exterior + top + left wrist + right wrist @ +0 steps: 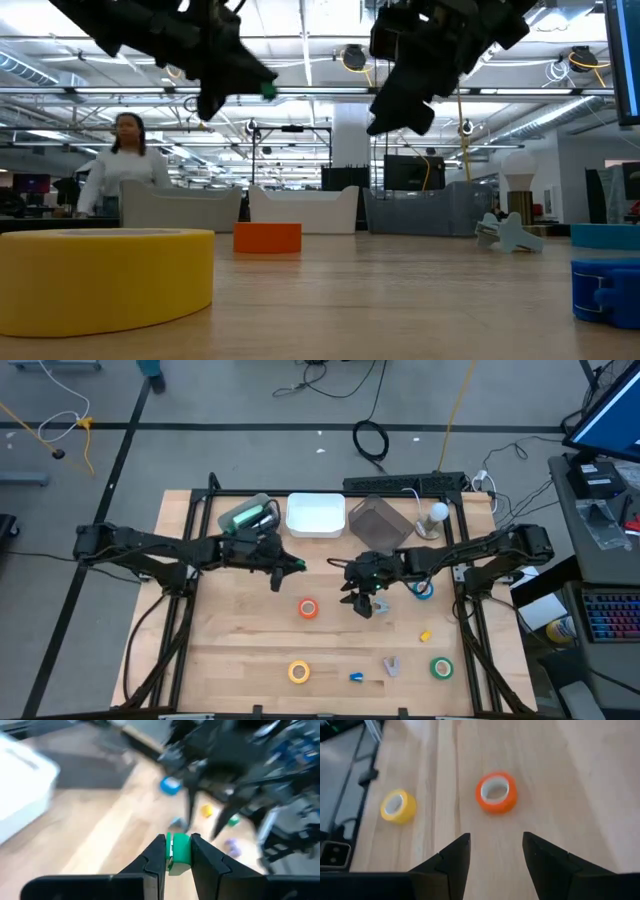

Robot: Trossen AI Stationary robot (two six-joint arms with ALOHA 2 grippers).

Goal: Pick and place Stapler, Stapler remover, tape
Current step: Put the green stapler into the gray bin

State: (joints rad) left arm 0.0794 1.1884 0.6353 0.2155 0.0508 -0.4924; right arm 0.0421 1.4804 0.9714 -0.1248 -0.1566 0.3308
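Note:
My left gripper (293,566) hangs above the table's middle-left, shut on a small green piece (179,851). My right gripper (495,851) is open above the table's middle, with the orange tape roll (496,793) flat on the wood just ahead of its fingers and the yellow roll (398,806) farther off. In the high view the orange roll (308,608) lies centre, the yellow roll (299,672) near the front edge, the green roll (441,667) front right, and the blue roll (423,589) beside the right arm. A small grey tool (391,665) lies near the front. My left gripper pinches the small green piece (180,860) between its two fingertips (156,854), one finger on each side. The piece is lifted clear of the table.
Three containers stand along the far edge: a grey-green bin (262,503) with a green thing in it, a white tray (315,527) and a dark clear bin (380,525). A small blue bit (357,677) and a yellow bit (425,634) lie on the wood. A person (118,165) stands beyond the table.

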